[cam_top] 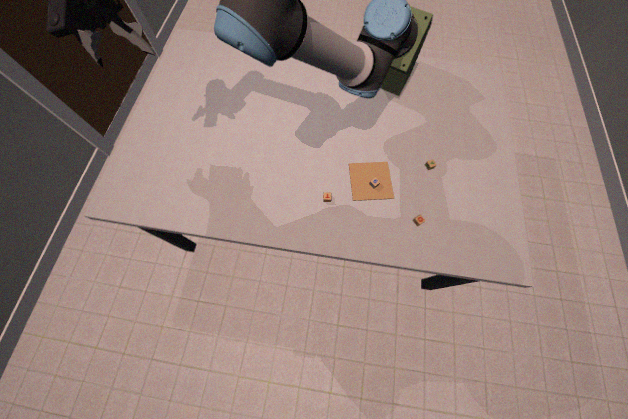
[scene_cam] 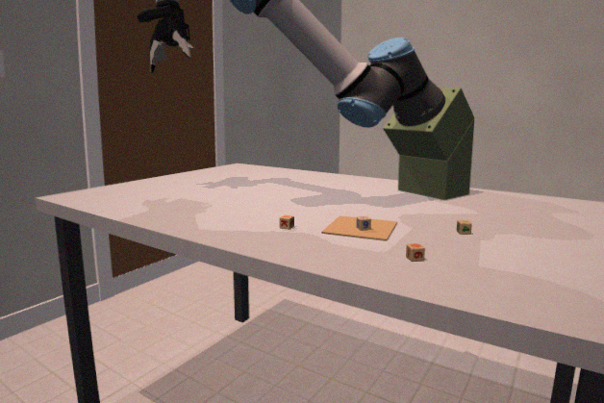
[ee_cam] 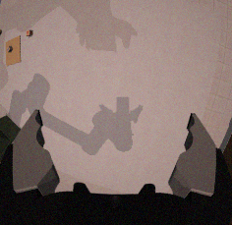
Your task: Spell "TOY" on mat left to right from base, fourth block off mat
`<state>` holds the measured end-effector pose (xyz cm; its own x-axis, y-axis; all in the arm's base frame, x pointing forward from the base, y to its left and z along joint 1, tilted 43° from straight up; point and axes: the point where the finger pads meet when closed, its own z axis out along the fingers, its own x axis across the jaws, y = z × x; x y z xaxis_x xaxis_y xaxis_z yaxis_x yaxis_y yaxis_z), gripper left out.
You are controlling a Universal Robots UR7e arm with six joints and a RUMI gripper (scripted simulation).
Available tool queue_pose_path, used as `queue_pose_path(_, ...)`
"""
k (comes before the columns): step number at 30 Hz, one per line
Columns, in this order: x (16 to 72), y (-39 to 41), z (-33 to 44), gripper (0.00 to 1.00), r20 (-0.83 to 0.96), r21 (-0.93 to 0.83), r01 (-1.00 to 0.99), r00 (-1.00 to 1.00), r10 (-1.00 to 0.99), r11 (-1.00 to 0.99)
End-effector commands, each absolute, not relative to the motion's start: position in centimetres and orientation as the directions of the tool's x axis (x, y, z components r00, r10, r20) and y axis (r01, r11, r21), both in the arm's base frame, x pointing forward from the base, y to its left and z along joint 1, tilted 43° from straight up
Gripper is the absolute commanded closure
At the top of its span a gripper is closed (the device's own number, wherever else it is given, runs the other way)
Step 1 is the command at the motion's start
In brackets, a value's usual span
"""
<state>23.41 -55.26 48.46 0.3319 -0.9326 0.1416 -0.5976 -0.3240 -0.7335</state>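
Note:
My gripper [cam_top: 126, 59] [scene_cam: 171, 62] [ee_cam: 115, 113] is open and empty, high above the table's far left side, away from every block. An orange mat [cam_top: 360, 172] [scene_cam: 332, 229] [ee_cam: 16, 55] bears a blue-marked block [cam_top: 374, 182] [scene_cam: 364, 223] [ee_cam: 10, 49], turned askew to its edges. A red-marked block [cam_top: 327, 196] [scene_cam: 287, 221] [ee_cam: 29, 33] stands off the mat, to its left in the top and exterior views. An orange-red-marked block [cam_top: 418, 220] [scene_cam: 415, 252] and a green-marked block [cam_top: 430, 164] [scene_cam: 464, 227] stand off the mat to its right. The top letters are too small to read surely.
The green robot base [cam_top: 395, 81] [scene_cam: 422, 176] stands at the back of the white table [cam_top: 284, 180] [scene_cam: 243, 241]. The arm reaches left from it, above the table. A brown door [cam_top: 45, 73] [scene_cam: 126, 119] is behind the gripper.

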Motion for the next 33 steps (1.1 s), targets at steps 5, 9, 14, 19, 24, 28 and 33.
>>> queue_pose_path(5, 23.5, -53.4, 47.5, 0.00, 0.169, -0.725, -0.580, 0.372, -0.913, -0.371)
queue_pose_path(9, 23.6, -52.2, 46.9, 0.00, 0.186, -0.719, -0.569, 0.396, -0.899, -0.399)
queue_pose_path(14, 23.7, -51.2, 46.3, 0.00, 0.200, -0.713, -0.559, 0.417, -0.887, -0.423)
queue_pose_path(19, 23.9, -49.2, 45.2, 0.00, 0.225, -0.701, -0.538, 0.456, -0.861, -0.468)
queue_pose_path(24, 24.1, -46.8, 44.0, 0.00, 0.257, -0.684, -0.509, 0.502, -0.826, -0.522)
queue_pose_path(28, 24.2, -45.7, 43.4, 0.00, 0.270, -0.676, -0.495, 0.523, -0.809, -0.546)
queue_pose_path(33, 24.5, -42.6, 41.8, 0.00, 0.307, -0.651, -0.453, 0.577, -0.757, -0.609)
